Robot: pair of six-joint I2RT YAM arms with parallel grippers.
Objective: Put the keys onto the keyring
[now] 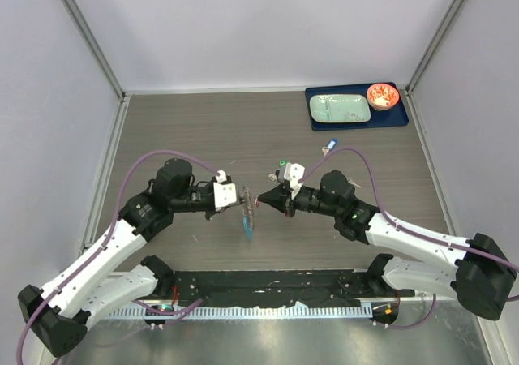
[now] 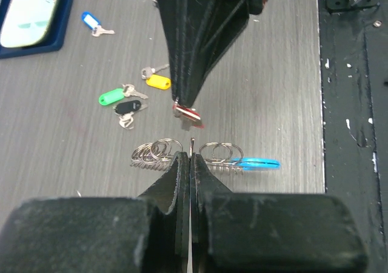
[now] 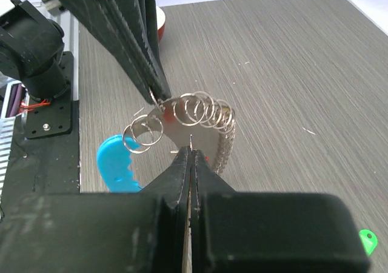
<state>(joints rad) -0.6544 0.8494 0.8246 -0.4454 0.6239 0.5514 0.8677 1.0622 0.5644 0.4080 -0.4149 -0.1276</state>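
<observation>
The keyring (image 3: pixel 203 112) is held up between the two sets of jaws, which meet almost tip to tip over the middle of the counter (image 1: pixel 178 130). The left jaws are closed tight on it. In the right wrist view their tips pinch the middle of its arc, between two bunches of silvery rings. In their own view a thin wire stands straight up out of the shut tips, with a bunch of rings (image 2: pixel 155 151) just to one side and more on the other. The blue crescent (image 2: pixel 257 162) sits at the outer end of that second bunch, beside and below the jaws; whether it touches the counter cannot be told.

The right jaws are also shut, clamped on the red key (image 2: pixel 188 111). Its head sticks out under their tips, just above the left jaws' tips and near the wire, with a small gap between.

The other keys lie loose on the counter beyond the right jaws, apart from both tips. The green key (image 2: pixel 111 96), black key (image 2: pixel 129 107) and yellow key (image 2: pixel 159 80) lie close together, and the blue key (image 1: pixel 330 147) lies farther off. Well away from the jaws, in the far right corner, a blue tray (image 1: pixel 357 126) carries a pale green dish (image 1: pixel 340 108) and a red bowl (image 1: pixel 382 96).
</observation>
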